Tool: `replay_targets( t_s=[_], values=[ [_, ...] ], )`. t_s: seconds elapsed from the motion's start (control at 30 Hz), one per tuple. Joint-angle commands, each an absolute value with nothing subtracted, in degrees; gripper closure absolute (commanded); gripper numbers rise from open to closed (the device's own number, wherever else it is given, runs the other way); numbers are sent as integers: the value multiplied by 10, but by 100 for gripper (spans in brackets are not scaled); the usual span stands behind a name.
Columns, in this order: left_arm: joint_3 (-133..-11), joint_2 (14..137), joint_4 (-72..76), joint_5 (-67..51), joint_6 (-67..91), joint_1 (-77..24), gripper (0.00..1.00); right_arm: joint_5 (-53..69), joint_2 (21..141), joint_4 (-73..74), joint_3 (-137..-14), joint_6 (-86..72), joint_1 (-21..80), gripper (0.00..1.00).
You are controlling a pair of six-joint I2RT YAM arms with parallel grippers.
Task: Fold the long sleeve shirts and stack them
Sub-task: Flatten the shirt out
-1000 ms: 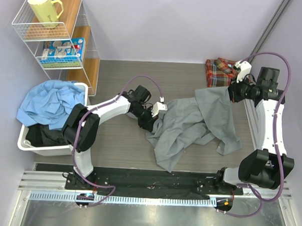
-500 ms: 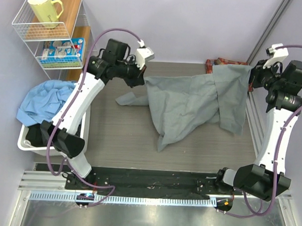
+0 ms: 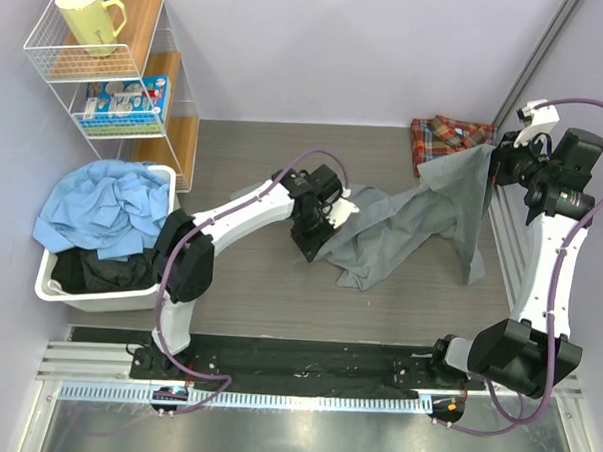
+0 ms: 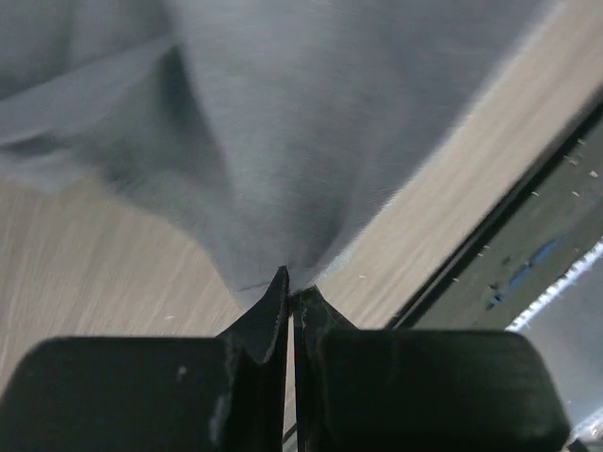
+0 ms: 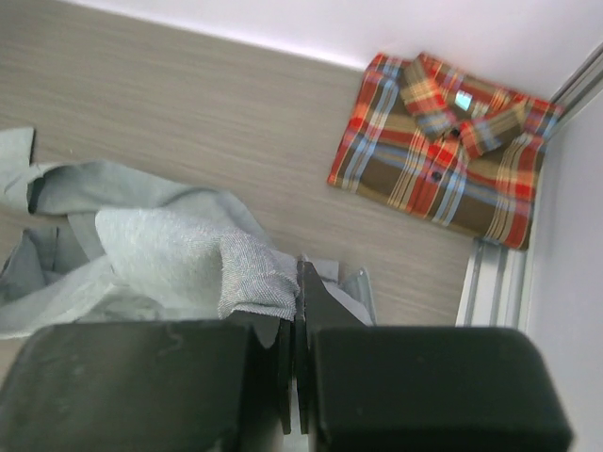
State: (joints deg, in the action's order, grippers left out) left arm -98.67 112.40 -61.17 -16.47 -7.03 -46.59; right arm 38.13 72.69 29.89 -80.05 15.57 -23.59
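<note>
Two shirts on view.

1. Grey shirt (image 3: 402,225): unfolded and crumpled, slung across the middle and right of the wood-grain table (image 3: 229,283) between both arms. Its right end is lifted off the surface. Its left end sags low, and loose folds trail on the table. The left gripper (image 4: 290,287) is clamped tight on a pinch of grey cloth near the table's centre. The right gripper (image 5: 294,278) is closed on a bunched fold, held up near the far right edge.

2. Plaid shirt (image 3: 438,135): red, orange and blue, folded flat, collar buttoned, in the far right corner. From above, the raised grey cloth hides its near edge.

Surroundings:
- Metal rail (image 3: 502,257), along the table's right side, below the right arm.
- Black mat (image 3: 306,358), along the near edge by the arm bases.
- White tub (image 3: 45,287), left side, holding a heaped light blue garment (image 3: 102,209) over dark cloth (image 3: 94,272).
- Wire rack (image 3: 140,29), far left corner, carrying a yellow mug (image 3: 88,19) above and a blue-and-white carton (image 3: 127,100) below.
</note>
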Motion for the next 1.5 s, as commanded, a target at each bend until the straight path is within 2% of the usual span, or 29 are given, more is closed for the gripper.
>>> replay_targets(
  t_s=[0.0,0.1,0.27,0.3,0.4,0.47,0.53,0.57,0.6,0.9,1.13,1.33,1.47],
  values=[
    [-971,1071,-527,-154,-57,-403,100,389,721,311,-786,197,-236,99],
    [-940,1059,-492,-196,-75,-352,97,395,722,314,-780,197,-236,99],
    [-880,1026,-449,-314,-140,-293,75,424,728,319,-778,194,-236,99],
    [-873,1016,-447,-330,-152,-292,68,427,729,320,-776,195,-236,99],
    [-844,1005,-432,-373,-175,-292,61,431,731,319,-773,194,-236,99],
    [-821,998,-407,-394,-173,-291,59,431,733,322,-773,196,-236,99],
    [-799,984,-375,-403,-165,-292,52,429,732,323,-775,198,-236,99],
    [-778,979,-346,-409,-162,-292,40,429,731,323,-775,199,-236,99],
    [-770,974,-332,-411,-161,-292,39,429,731,323,-775,199,-236,99],
    [-704,974,-221,-419,-221,-285,40,431,738,323,-778,197,-236,99],
    [-709,997,-186,-448,-224,-277,41,432,744,323,-777,197,-236,99],
    [-725,998,-193,-469,-238,-274,41,434,752,323,-780,194,-236,99],
    [-724,1006,-215,-488,-241,-276,45,435,758,323,-787,188,-236,99]
  ],
)
